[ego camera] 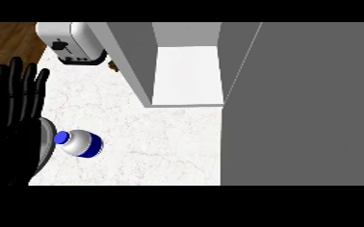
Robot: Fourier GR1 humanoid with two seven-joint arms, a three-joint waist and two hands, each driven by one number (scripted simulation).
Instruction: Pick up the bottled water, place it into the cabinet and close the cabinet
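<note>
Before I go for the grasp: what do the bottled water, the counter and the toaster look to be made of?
Bottled water: likely clear plastic, pale body with a blue band and a blue cap.
Counter: looks like polished white marble or a stone imitation, with faint veining.
Toaster: seemingly brushed or glossy metal, light shell on a black base.

Only the left hand (19,110) shows, at the view's left edge. It is black all over, with a smooth, faintly glossy surface. Its fingers (30,84) are long and slim with rounded tips, and gaps part them. Soft grey highlights run along the fingers' lengths and mark shallow segment lines across them. The palm is a broad, dark mass in which little detail can be made out. To the right of the palm, a rounded grey part of the forearm (47,142) shows, paler than the hand and smoothly curved. No cables, screws or markings can be made out.
</note>
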